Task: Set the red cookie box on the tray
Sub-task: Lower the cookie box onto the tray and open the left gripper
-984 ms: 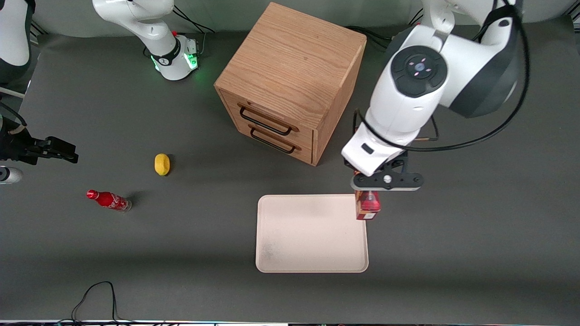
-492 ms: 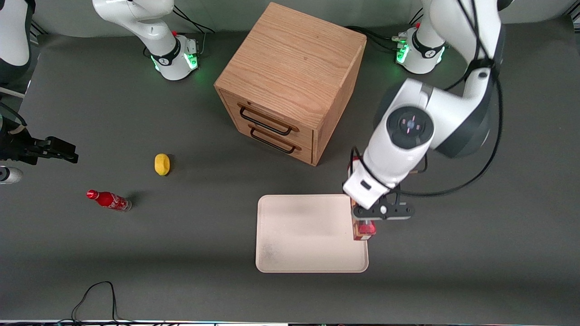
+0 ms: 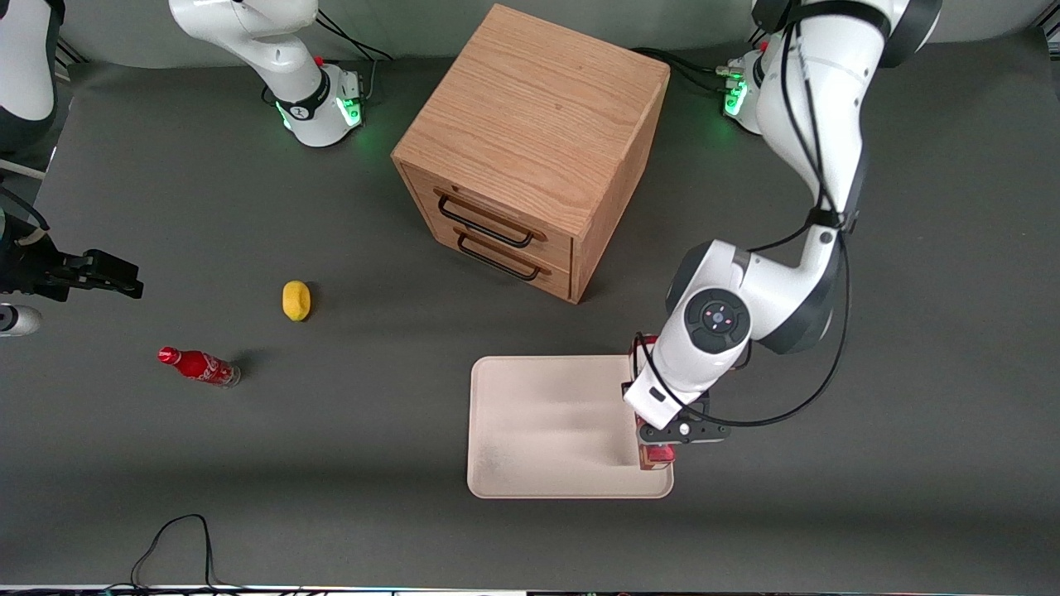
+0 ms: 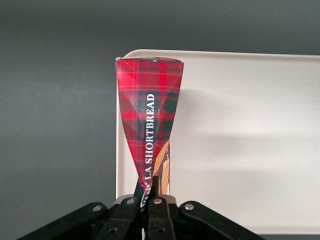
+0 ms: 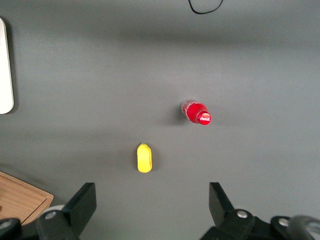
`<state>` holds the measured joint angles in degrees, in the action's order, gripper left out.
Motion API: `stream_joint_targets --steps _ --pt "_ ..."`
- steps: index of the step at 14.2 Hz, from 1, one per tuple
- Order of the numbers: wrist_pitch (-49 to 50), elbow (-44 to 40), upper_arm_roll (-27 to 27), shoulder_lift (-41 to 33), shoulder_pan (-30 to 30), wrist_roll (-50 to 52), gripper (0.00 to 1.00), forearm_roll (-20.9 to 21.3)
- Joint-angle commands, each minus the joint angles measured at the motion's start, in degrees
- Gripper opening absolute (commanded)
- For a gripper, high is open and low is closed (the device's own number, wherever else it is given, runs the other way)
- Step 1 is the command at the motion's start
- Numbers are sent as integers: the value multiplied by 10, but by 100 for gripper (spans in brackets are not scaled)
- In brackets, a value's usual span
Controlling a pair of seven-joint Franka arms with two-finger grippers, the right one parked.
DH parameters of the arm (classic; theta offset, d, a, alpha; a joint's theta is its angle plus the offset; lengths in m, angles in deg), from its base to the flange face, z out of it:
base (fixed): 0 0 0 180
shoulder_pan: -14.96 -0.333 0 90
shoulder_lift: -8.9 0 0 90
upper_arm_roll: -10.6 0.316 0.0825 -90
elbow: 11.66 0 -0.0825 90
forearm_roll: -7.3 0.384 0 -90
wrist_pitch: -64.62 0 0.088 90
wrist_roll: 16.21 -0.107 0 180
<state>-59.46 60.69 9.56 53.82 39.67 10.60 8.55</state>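
Gripper (image 3: 662, 451) clamped on the red cookie box (image 4: 150, 135), low over the tray (image 3: 538, 430) at its edge toward the working arm's end, near the corner closest to the front camera. Whether the box touches the tray surface can't be told. Box has red tartan print, white lettering reading "SHORTBREAD", preceding letters partly hidden. Toward the parked arm's end: small red soda bottle (image 3: 199, 366) with white script logo, unreadable, and a yellow lemon-like object (image 3: 296, 300). Wooden two-drawer cabinet (image 3: 534, 149) farther from the front camera than the tray.
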Motion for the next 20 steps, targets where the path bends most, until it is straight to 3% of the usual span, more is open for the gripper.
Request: stream_joint_targets --steps 1,7,11,12,13,14,15,18,20 --pt "-5 -2 2 2 -6 -46 0 -5" --pt "-52 -3 2 35 -2 32 0 2" --pt "-56 -2 2 37 -3 30 0 3" --pt "-56 -2 2 37 -3 29 47 7" --pt "-56 0 2 37 -3 30 79 11" --pt "-56 1 2 37 -3 32 95 11" --pt "-49 1 2 35 -3 36 100 11" --pt "-28 0 2 19 -3 42 100 11" --pt "50 -4 2 -30 0 49 100 11"
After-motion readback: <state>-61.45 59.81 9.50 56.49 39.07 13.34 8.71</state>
